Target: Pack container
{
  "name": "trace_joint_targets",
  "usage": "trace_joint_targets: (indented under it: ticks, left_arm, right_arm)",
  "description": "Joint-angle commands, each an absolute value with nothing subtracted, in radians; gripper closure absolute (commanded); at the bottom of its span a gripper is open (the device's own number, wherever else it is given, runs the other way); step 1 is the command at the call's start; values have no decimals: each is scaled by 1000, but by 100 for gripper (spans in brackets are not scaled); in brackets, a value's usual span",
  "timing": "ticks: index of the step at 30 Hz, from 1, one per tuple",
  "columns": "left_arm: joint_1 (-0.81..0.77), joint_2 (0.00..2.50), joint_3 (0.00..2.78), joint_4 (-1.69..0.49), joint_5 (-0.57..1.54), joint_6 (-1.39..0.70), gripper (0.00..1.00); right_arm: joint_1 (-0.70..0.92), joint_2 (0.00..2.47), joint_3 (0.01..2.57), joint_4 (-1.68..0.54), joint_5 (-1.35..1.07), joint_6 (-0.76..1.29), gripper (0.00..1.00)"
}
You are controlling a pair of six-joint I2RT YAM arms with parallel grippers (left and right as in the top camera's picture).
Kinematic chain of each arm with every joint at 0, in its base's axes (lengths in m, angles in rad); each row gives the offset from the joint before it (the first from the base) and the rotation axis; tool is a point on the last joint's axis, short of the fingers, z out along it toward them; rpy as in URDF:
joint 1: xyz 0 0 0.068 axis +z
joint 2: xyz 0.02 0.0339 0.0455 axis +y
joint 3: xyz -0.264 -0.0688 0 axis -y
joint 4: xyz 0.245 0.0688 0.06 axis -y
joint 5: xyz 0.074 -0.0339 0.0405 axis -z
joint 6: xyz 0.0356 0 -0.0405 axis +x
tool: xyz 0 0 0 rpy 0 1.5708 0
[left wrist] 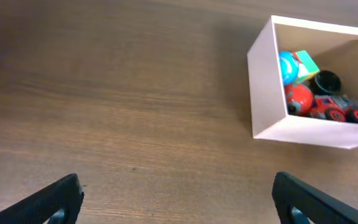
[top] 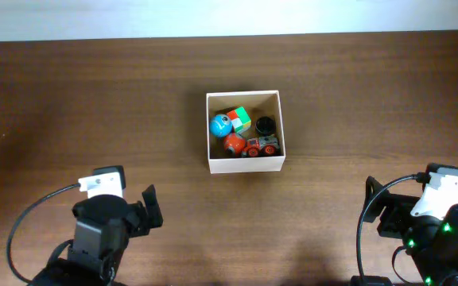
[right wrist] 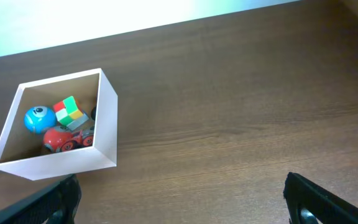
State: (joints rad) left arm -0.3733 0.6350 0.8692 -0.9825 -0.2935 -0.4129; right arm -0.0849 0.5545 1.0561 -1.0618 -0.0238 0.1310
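The container (top: 244,164) is a square open-top box with white walls and a tan inside, at the table's middle. It also shows in the left wrist view (left wrist: 266,93) and the right wrist view (right wrist: 104,118). Inside lie a blue ball (top: 221,124), a coloured cube (top: 241,119), a red ball (top: 234,144), a red toy car (top: 261,147) and a black round thing (top: 265,125). My left gripper (left wrist: 179,199) is open and empty over bare wood at the front left. My right gripper (right wrist: 182,199) is open and empty at the front right.
The brown wooden table (top: 94,103) ends at a pale back edge (top: 229,16). Black cables loop from both arms at the front corners (top: 22,230).
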Motion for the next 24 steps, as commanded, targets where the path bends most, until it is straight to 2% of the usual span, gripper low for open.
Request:
trace_joint_targets:
  ticks: [1, 4, 8, 14, 18, 24]
  left_arm:
    - [-289, 626, 842, -949, -266, -426, 1]
    - [-198, 602, 771, -814, -224, -394, 1]
    - [-119, 542, 607, -506, -41, -150, 1]
    - [-102, 414, 377, -119, 73, 47, 1]
    - [-98, 326, 278, -1, 78, 102, 1]
    - [10, 178, 187, 29, 200, 175, 1]
  right_arm:
    - [-92, 552, 1056, -1060, -12, 132, 1]
    - [-92, 552, 1056, -1060, -11, 132, 1]
    - [-92, 552, 1056, -1060, -11, 132, 1]
    - [-92, 552, 1056, -1060, -11, 132, 2]
    - [-92, 552, 1056, -1060, -11, 132, 1]
    - [-92, 552, 1056, -1060, -11, 132, 1]
